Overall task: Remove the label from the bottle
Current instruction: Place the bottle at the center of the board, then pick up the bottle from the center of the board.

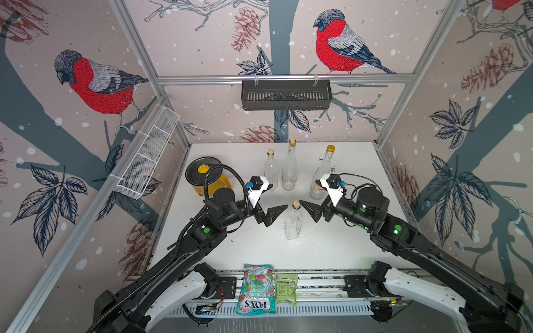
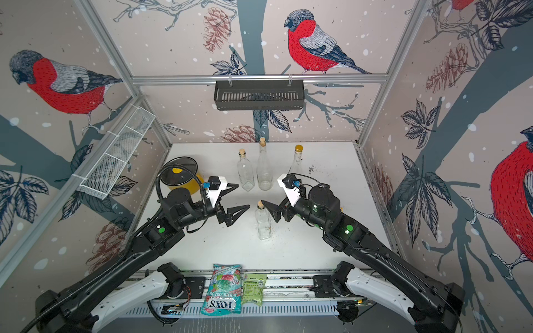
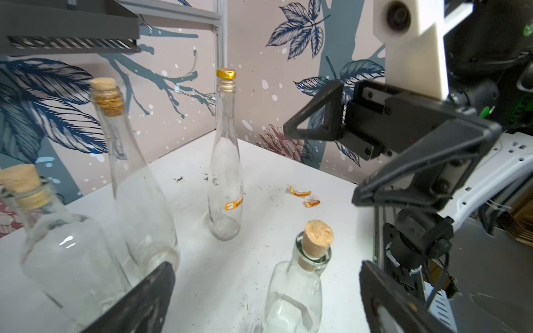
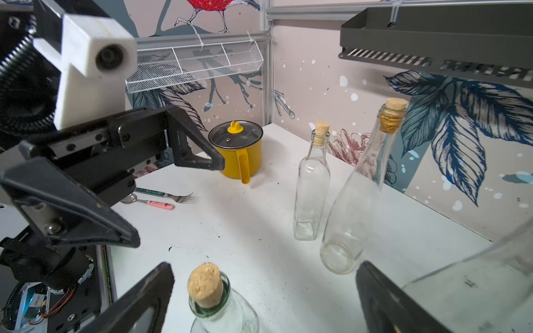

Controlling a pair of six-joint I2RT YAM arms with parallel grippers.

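left gripper (image 1: 278, 216) spread wide, empty | right gripper (image 1: 308, 212) spread wide, empty | small clear corked glass bottle (image 1: 293, 222) upright between them, centre of white tabletop (image 1: 331, 245)

bird-patterned walls (image 1: 202, 43) enclose a white table (image 1: 245, 248); a black shelf (image 1: 286, 95) hangs behind.

Your left gripper (image 1: 278, 214) hovers just to the left of the small corked bottle (image 1: 293, 223), level with its neck, fingers spread wide and holding nothing. Your right gripper (image 1: 308, 210) faces it from the bottle's right side, tips close to the cork, jaws equally wide and empty. Your left arm (image 1: 173, 259) and right arm (image 1: 418, 245) both reach forward and angle inward, wrists pointing at each other across the bottle.
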